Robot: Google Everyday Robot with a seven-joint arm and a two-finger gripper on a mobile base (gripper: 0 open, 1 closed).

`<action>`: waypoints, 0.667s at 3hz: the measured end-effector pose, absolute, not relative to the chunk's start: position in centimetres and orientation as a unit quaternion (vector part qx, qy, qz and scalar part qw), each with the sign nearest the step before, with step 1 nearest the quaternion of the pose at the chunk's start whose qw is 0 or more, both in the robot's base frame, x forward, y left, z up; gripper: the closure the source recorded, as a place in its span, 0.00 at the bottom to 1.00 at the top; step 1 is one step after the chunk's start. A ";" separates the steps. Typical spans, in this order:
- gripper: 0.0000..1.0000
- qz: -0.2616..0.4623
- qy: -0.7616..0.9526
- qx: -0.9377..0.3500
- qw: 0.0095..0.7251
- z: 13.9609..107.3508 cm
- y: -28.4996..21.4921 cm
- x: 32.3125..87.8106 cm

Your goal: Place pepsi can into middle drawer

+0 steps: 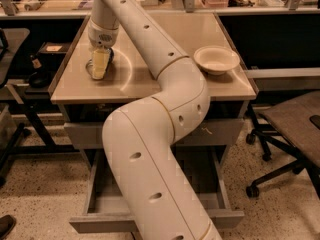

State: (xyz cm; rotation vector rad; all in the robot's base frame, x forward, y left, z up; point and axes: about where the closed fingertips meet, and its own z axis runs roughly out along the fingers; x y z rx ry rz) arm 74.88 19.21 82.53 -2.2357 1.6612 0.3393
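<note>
The robot's big white arm (165,134) is bending up from low in front of me and reaching across the tan tabletop (150,86) toward its left side. The gripper (100,64) is pointing down at a tilt there, with its pale tip resting on or just above the surface. From here I cannot tell whether it is clenched or released. The pepsi can (110,55) is showing only as a dark sliver right against the gripper, on the tabletop, and the rest of it is hidden. A cream bowl (216,59) is sitting well apart on the right side of the same top. Below, the middle drawer (100,204) is standing pulled out, and the arm is covering much of its grey tray. A closed drawer front (225,131) is sitting above it. An office chair (295,119) is standing to the right of the cabinet.
</note>
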 end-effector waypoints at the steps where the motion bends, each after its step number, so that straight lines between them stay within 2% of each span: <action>1: 1.00 0.119 0.584 -0.786 0.167 82.5 19.2 74.9; 2: 1.00 0.119 0.584 -0.786 0.167 82.5 19.2 74.9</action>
